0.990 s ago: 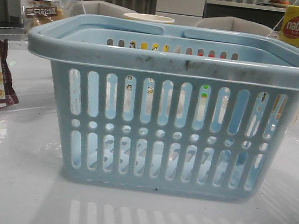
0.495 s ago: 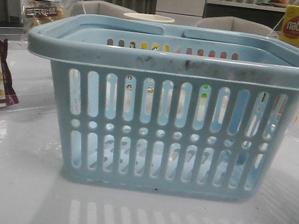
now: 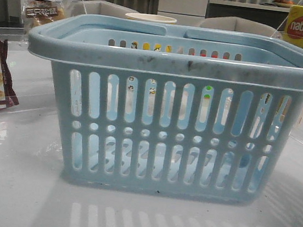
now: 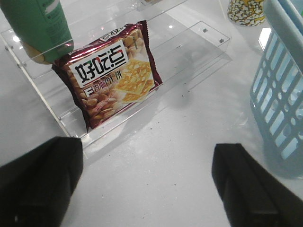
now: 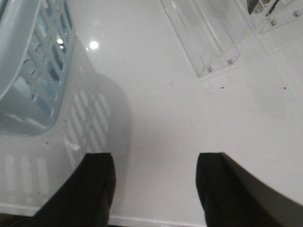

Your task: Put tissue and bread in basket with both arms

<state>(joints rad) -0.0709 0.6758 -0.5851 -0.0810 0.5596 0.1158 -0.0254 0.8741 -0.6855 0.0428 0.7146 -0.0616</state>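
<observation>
Crinkly-wrapped bread (image 3: 41,12) near table's far-left corner, likely light, squashable (pinch wrapper edge), both grippers (image 4: 147,184) (image 5: 155,184) spread empty.

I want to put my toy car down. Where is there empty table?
Bare table lies in front of the basket, and under the open right hand beside it. The left side is crowded: cracker packet, green bottle, clear stand.
</observation>
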